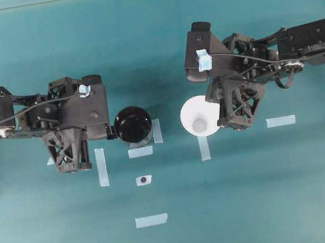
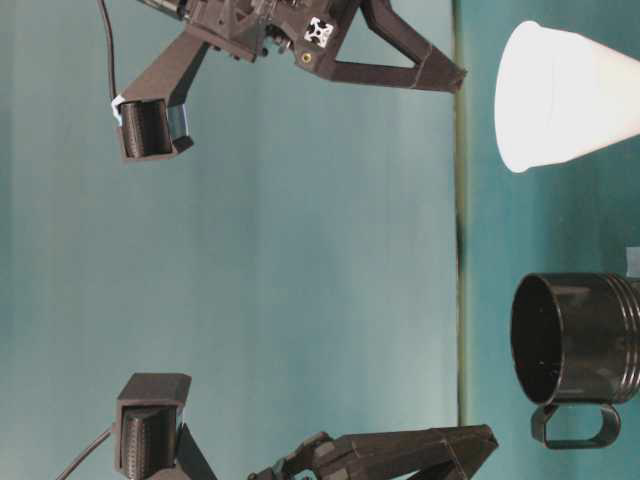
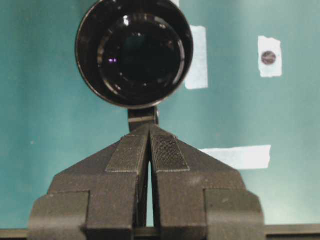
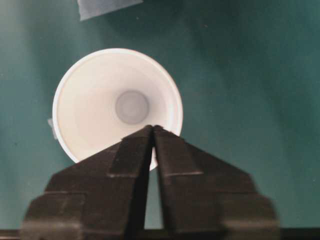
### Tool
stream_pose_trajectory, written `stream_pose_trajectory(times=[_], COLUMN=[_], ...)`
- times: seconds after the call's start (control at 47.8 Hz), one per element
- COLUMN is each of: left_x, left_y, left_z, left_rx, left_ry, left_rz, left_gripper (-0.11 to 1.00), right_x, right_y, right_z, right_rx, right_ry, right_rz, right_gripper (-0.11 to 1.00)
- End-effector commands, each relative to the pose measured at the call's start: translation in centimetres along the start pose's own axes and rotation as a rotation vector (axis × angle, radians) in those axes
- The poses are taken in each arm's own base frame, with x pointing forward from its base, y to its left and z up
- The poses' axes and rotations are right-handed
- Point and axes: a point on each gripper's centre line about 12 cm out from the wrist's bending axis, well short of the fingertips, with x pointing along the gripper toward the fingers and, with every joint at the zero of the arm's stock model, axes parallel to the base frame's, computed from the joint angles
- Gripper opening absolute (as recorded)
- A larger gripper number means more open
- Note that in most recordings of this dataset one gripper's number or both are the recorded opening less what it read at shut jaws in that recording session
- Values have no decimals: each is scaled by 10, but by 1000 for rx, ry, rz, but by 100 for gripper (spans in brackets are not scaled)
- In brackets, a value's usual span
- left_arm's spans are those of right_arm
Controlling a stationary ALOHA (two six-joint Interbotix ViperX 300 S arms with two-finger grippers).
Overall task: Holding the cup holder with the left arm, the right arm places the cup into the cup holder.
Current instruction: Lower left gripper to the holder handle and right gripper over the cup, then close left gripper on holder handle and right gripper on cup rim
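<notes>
The holder (image 1: 133, 124) stands upright on the table (image 1: 259, 205), left of centre, mouth up and empty — its stubby handle points back at my left gripper (image 3: 150, 131). In the left wrist view those jaws are pressed together above the handle, with a gap to it; they meet at the tips, so I call them closed, but the handle is neither pinched nor touched. Nothing is in them.

The cup (image 1: 200, 116) stands upright on its base, apart from the holder, to the right of it, rim up. It is not in the holder. My right gripper (image 4: 151, 131) sits over the near edge of the cup's rim; in the wrist view the tips look nearly together with only a thin slit between them, and I can't tell whether they pinch the rim or sit above it. The cup is resting on the table, not lifted.

Progress, as I judge it: early. The left side is closed above the handle — not holding it yet. What's left is to grasp the handle on the left, and nearly everything on the right: grasp the cup, lift, carry it across to the holder, lower it in.

Pale tape strips (image 1: 152, 220) lie scattered on the table around both things.
</notes>
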Motion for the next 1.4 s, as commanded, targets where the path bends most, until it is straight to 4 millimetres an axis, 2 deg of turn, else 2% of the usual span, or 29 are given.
stream_pose_trajectory(times=[0.0, 0.125, 0.209, 0.272, 0.314, 0.376, 0.46, 0.585, 1.024, 1.38], left_x=[-10, -6, -5, -4, -2, 0, 2, 8, 35, 56], left_y=[4, 5, 5, 4, 4, 4, 4, 4, 5, 15], left_z=[9, 4, 3, 2, 2, 1, 1, -2, -4, -3], left_rx=[-1, -5, 4, 18, 22, 38, 53, 81, 80, 57], left_ry=[-48, -41, -49, -56, -59, -67, -71, -60, 6, 45], left_rz=[13, 15, 15, 17, 17, 19, 20, 18, 8, 15], left_gripper=[3, 13, 31, 49, 62, 81, 96, 91, 93, 93], right_x=[-14, -15, -16, -16, -16, -16, -14, -12, 4, 19], right_y=[1, 0, 0, -2, -3, -5, -9, -17, -20, -22], right_z=[13, 17, 18, 20, 21, 21, 19, 18, 15, 12], right_rx=[-7, 3, 9, 8, 6, -2, -9, 7, 7, -2], right_ry=[-55, -64, -61, -57, -55, -44, -25, 6, 57, 79], right_rz=[6, 5, 3, -2, -8, -18, -35, -54, -64, -71], right_gripper=[23, 55, 78, 91, 95, 93, 92, 92, 92, 92])
